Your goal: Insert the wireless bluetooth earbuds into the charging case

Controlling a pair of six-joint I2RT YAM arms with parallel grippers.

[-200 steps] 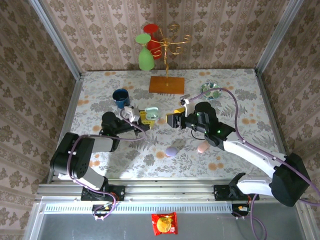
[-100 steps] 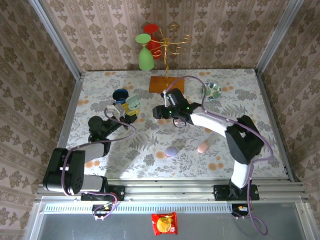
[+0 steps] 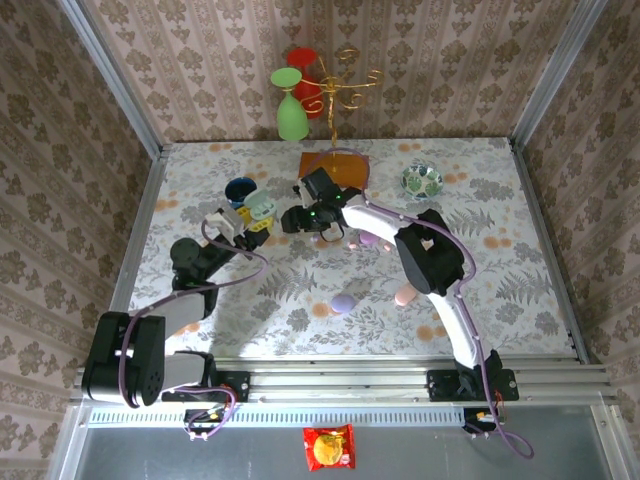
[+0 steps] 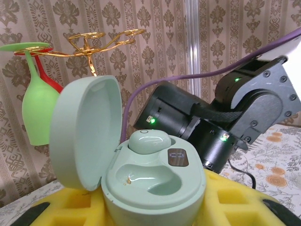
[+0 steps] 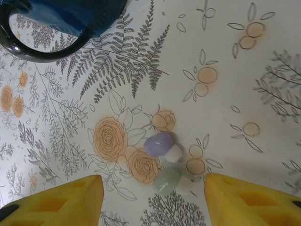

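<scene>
Floral tablecloth (image 5: 244,84) covers the table, patterned wallpaper behind. Two loose earbuds lie on the cloth near the blue mug (image 5: 56,21): a lilac earbud (image 5: 158,143) and a mint earbud (image 5: 167,180), touching each other, each with a whitish tip. Right gripper (image 5: 153,193) hangs above them, jaws spread wide, nothing held. In the wrist view the pair sits between its yellow pads (image 5: 70,197). Left gripper (image 3: 256,218) is clamped on the mint charging case (image 4: 155,188), with the lid (image 4: 82,129) swung up. A seated earbud (image 4: 147,140) fills the far socket; the near socket (image 4: 146,181) is empty.

Handling, as a guess: the buds are tiny, very light, smooth hard plastic and rounded, so likely to roll or squirt out under a pinch. The mint one matches the case colour, so it is probably the one to take. Grip across the wider body, not the soft-looking whitish tip, with pads low to the cloth and a light squeeze. Risk: the lilac one touches it and may get dragged or grabbed too. The case looks light; it is held low on its body, which leaves the socket open from above. The bud must go in the right way round, and I cannot tell its facing from here.
</scene>
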